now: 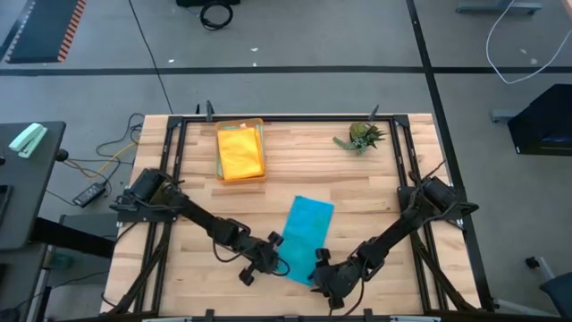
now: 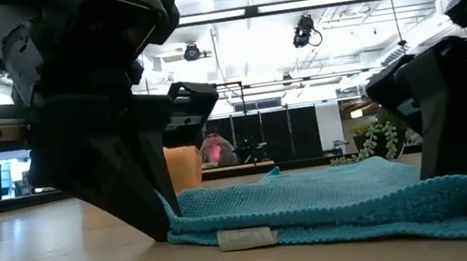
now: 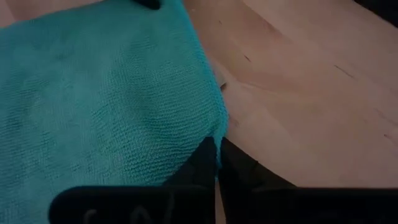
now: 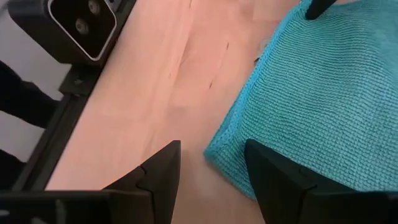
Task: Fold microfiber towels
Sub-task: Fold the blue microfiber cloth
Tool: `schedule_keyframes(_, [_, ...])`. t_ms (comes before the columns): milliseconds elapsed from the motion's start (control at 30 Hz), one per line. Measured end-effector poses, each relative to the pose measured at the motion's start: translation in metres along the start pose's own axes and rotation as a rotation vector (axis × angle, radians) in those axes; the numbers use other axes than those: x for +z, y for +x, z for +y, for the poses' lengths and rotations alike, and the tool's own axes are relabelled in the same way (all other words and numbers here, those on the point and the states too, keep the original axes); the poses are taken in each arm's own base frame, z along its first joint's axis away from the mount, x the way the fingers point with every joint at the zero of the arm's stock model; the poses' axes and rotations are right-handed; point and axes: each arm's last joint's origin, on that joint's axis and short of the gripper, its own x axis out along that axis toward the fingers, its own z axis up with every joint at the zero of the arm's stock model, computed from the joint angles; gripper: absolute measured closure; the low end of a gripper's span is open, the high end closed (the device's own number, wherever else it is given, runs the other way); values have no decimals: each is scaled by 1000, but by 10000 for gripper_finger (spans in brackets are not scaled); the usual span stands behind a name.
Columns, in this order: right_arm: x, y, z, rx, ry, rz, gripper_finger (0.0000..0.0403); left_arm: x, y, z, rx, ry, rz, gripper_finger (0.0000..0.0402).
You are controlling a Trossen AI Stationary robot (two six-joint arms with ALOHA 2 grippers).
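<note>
A teal microfiber towel (image 1: 308,234) lies folded into a long strip on the wooden table, its white label (image 2: 247,237) at the near edge. My left gripper (image 3: 217,171) is shut on the towel's near left corner. My right gripper (image 4: 211,167) is open and low over the table, one finger on each side of the towel's near right corner (image 4: 217,149). A yellow towel (image 1: 241,154) lies in an orange tray (image 1: 239,123) at the back. My left gripper pinches the teal towel's near left corner (image 3: 216,142) between its two fingertips, slanting down from the table's left and back side. The corner stays low at the table and the rest of the towel lies flat. One layer or several, I cannot tell. My right gripper: one finger (image 4: 273,174) lies over the towel's edge, and I cannot tell whether it touches.
A small spiky green plant (image 1: 362,137) stands at the back right. Bare wood lies left and right of the teal towel. A black frame (image 1: 268,117) runs around the table top. A camera housing (image 4: 81,25) sits at the near edge.
</note>
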Motion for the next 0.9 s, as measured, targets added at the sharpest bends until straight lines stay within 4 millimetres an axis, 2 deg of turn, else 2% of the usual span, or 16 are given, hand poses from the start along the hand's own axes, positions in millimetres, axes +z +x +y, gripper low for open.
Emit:
schedule_keyframes(167, [-4,-1,0,-48,-17,14,238,0,0,-2,-62,-24,-12,395])
schedule_keyframes(433, [-9,-3,6,-98,13,-1,363,1,0,-3,-79,-125,-14,395])
schedule_keyframes(533, [-7,-9,8,-77,74,-7,393,2,0,-3,-83,-207,-30,395])
schedule_keyframes(633, [2,-21,9,-48,153,-14,396,8,-6,0,-94,-303,-68,395])
schedule_keyframes(733, [18,-43,10,-32,241,-33,397,20,-22,6,-93,-387,-116,396])
schedule_keyframes(900, [17,-75,-4,-114,336,6,398,35,-51,21,-51,-403,-190,396])
